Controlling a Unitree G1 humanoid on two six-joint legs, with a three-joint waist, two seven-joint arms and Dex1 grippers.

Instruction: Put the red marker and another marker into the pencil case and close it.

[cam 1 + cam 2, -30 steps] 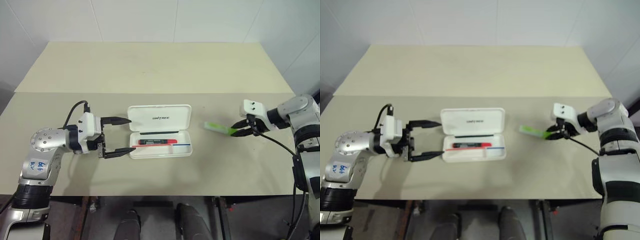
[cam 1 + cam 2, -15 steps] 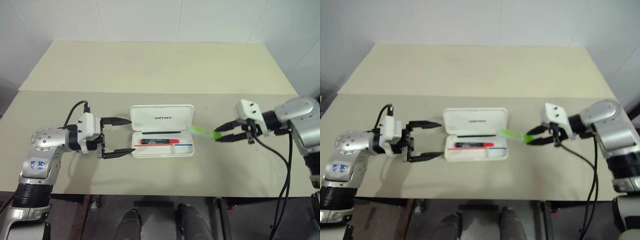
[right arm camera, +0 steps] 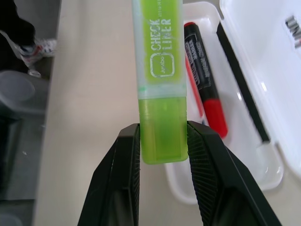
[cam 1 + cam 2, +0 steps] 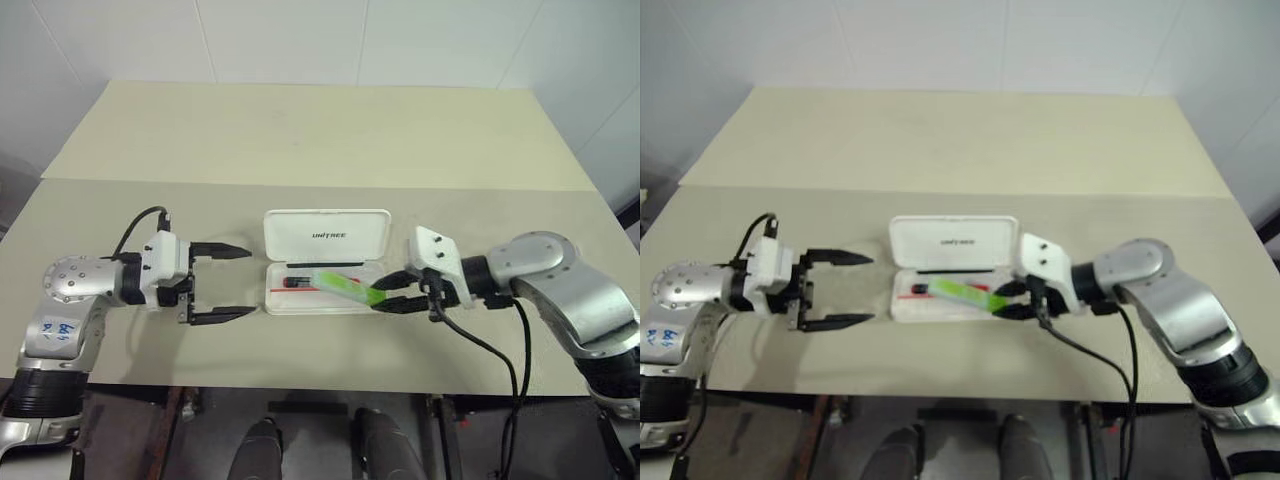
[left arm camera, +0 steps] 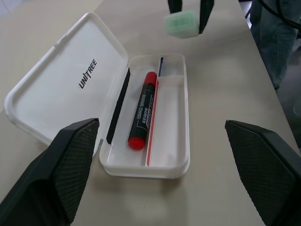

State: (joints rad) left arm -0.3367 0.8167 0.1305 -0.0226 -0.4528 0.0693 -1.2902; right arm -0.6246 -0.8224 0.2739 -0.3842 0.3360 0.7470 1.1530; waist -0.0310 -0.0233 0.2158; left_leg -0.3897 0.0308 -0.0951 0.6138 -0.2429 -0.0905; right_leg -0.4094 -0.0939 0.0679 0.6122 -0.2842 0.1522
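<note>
Flat light-green highlighter (image 4: 345, 287) clamped by its brighter end in right gripper (image 4: 385, 297), slanting lengthwise above open white plastic pencil case (image 4: 326, 238) on bench (image 4: 300, 140), beside red-and-black marker (image 5: 143, 110) inside; left gripper (image 4: 232, 283) spread wide.

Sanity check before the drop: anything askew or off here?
Nothing stands out. The pencil case lies open and square, the red marker flat in its tray, the green highlighter gripped by its end in the right gripper over the tray.

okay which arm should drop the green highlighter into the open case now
The right. Its gripper is shut on the green highlighter, whose tip hangs over the pencil case tray beside the red marker. The left gripper waits open and empty.
</note>
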